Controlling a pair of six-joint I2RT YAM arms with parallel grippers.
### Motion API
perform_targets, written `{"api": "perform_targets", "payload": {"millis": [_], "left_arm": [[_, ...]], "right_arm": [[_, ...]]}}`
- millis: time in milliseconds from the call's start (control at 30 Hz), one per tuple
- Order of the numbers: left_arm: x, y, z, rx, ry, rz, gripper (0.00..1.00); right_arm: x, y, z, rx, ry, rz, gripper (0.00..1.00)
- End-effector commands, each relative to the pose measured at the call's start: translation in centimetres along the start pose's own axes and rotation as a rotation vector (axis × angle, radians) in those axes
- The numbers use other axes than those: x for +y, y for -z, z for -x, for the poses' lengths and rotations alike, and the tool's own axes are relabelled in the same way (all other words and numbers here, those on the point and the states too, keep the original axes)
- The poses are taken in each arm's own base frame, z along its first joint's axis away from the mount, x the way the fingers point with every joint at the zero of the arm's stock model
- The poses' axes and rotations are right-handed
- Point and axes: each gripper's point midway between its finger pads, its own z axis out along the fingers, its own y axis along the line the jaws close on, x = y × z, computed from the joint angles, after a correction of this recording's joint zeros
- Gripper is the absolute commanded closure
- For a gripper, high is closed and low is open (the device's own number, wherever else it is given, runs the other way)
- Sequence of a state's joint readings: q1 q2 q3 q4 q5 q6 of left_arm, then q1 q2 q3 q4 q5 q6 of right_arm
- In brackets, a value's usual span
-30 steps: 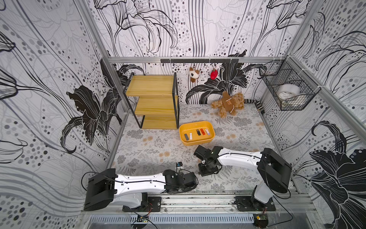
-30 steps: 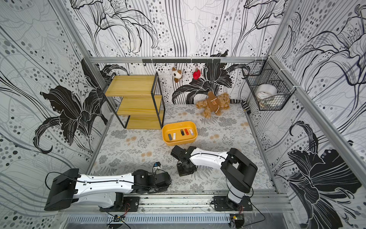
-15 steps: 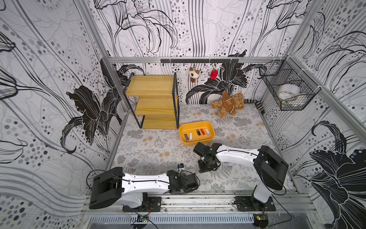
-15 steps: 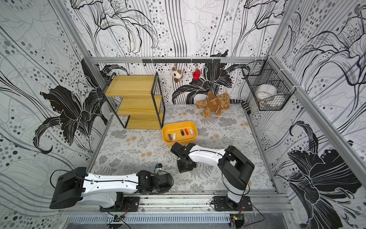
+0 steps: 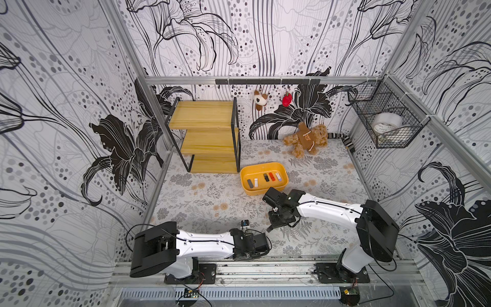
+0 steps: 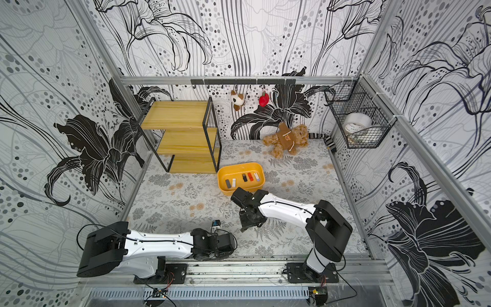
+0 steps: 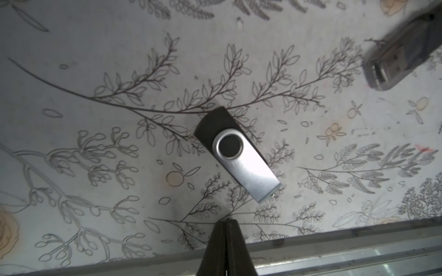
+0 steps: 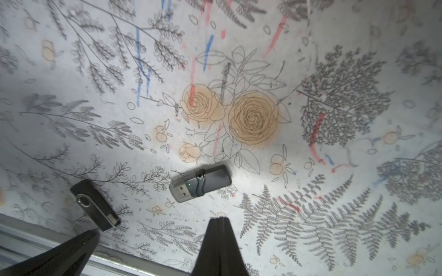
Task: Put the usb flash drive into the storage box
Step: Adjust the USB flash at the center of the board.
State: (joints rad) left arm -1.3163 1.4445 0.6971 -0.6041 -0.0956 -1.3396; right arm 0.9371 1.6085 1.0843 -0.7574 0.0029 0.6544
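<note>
A swivel usb flash drive (image 7: 235, 155) and a grey drive (image 8: 201, 182) lie on the tabletop (image 5: 212, 196), outside the storage box (image 5: 255, 192) toward the robot. Left hand (image 7: 226, 221) and right hand (image 8: 218, 218) hover one above each, closed and empty, likely lining up picks.

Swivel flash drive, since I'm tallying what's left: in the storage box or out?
Out. The swivel flash drive lies flat on the floral mat before the shut left gripper, unheld.

Wooden shelf (image 5: 202, 114), teddy bear (image 5: 305, 139) by back wall, wire basket (image 5: 393, 137) holding tape roll (image 5: 386, 122)
</note>
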Motion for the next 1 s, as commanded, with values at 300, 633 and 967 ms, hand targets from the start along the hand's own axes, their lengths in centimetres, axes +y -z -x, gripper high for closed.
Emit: {"api": "perform_targets", "payload": {"millis": [300, 633, 967], "left_arm": [[-0.2, -0.2, 4.1, -0.065, -0.028, 0.039, 0.91], [-2.5, 1.2, 4.8, -0.056, -0.08, -0.006, 0.84], [-1.7, 3.4, 5.6, -0.092, -0.005, -0.042, 0.46]], "right_arm": [[-2.5, 1.0, -1.4, 0.002, -0.046, -0.054, 1.0], [-3.5, 1.1, -1.7, -0.002, -0.072, -0.063, 1.0], [-5.0, 1.4, -1.7, -0.014, -0.105, -0.068, 1.0]]}}
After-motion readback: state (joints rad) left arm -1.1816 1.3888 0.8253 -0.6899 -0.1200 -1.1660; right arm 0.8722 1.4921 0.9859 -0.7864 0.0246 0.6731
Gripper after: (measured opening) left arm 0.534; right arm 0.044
